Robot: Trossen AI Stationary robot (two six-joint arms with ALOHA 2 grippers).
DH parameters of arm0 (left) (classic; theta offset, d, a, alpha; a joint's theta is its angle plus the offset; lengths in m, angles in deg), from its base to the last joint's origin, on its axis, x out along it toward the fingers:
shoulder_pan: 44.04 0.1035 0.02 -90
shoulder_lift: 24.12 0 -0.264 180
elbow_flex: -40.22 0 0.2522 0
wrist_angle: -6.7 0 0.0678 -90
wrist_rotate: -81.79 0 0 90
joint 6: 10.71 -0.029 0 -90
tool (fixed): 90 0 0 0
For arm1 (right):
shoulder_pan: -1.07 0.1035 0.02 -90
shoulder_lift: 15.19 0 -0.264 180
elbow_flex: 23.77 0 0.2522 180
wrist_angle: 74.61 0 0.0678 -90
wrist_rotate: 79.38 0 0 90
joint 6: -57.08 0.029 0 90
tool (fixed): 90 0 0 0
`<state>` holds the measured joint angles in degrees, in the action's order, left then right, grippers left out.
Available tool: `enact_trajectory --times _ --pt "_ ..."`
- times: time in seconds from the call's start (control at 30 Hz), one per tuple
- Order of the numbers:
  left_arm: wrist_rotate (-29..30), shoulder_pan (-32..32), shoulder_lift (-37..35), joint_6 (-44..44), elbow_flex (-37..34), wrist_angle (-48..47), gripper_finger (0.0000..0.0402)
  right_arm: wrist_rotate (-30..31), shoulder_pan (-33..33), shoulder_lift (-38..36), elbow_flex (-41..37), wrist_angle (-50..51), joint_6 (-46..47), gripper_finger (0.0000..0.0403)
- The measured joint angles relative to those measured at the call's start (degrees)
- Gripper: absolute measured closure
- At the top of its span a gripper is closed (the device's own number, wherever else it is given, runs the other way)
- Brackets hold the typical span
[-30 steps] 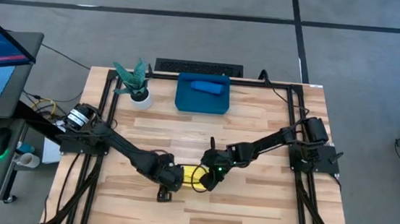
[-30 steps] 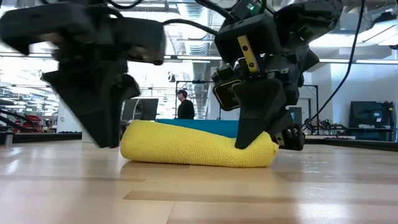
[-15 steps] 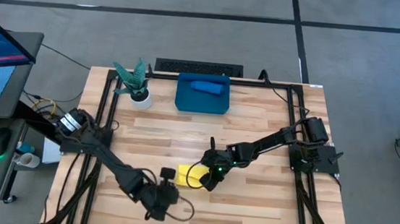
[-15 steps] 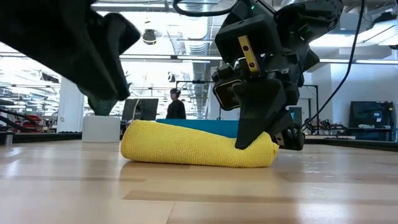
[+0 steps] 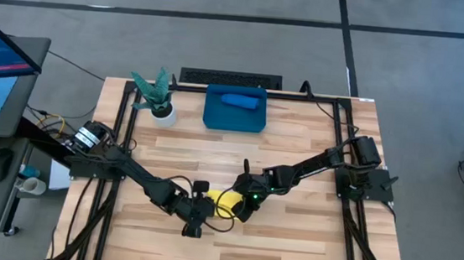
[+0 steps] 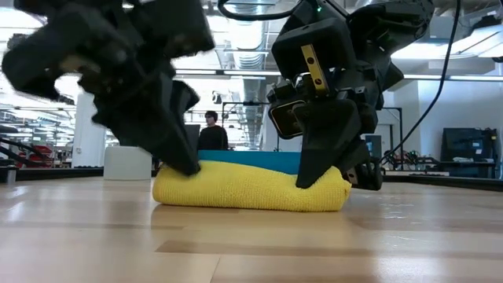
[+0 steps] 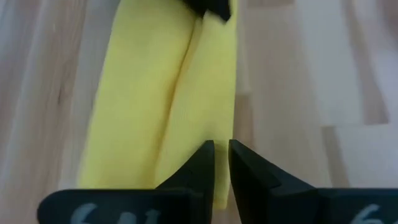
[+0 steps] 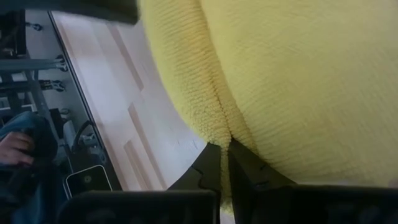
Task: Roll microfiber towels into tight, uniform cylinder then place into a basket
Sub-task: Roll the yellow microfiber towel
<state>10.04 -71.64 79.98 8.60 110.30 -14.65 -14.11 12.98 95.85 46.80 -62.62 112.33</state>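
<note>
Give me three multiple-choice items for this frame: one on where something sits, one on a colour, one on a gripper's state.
1. Where is the blue towel?
A. in the basket
B. beside the plant pot
C. under the left arm

2. What colour is the towel between the two grippers?
A. blue
B. white
C. yellow

3. How does the right gripper stand?
A. wide open above the table
B. shut on the yellow towel
C. shut on the basket's wall

Key: 1 A, the blue towel lies inside the basket at the table's far edge. 2 C, the yellow towel lies on the wood between the left gripper and the right gripper. 3 B, its fingers pinch a fold of yellow cloth in the right wrist view.
</note>
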Motion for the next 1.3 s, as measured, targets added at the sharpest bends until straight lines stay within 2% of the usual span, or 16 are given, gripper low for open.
enact_trajectory --times 0.37,0.6,0.73,0.9,1.03,1.2,1.3 --pt "1.8 1.01 0.0 7.65 -1.32 -0.2 0.038 -0.66 -0.04 0.04 0.04 -0.07 -0.18 0.0374" --pt "0.77 3.89 3.19 14.05 -1.11 0.85 0.0389 -1.19 -0.03 0.04 0.03 -0.24 -2.19 0.0374" --pt "0.18 4.41 4.34 17.03 -1.08 0.78 0.0395 -1.3 0.5 0.07 0.02 -0.03 -5.26 0.0344" --pt "-0.2 4.4 4.42 20.63 -1.09 0.55 0.0397 -1.57 0.72 0.07 0.07 -0.4 -7.32 0.0281" --pt "-0.88 4.56 4.44 23.04 -1.1 0.25 0.0397 -7.08 -0.89 -0.09 0.09 -0.16 -7.83 0.0238" --pt "-1.02 4.6 4.5 25.28 -1.12 0.22 0.0398 -9.56 -1.51 -1.52 0.07 2.68 -12.18 0.0213" --pt "-1.02 4.61 4.5 27.76 -1.17 0.33 0.0398 -7.97 -1.26 -4.47 0.0 8.68 -17.68 0.021"
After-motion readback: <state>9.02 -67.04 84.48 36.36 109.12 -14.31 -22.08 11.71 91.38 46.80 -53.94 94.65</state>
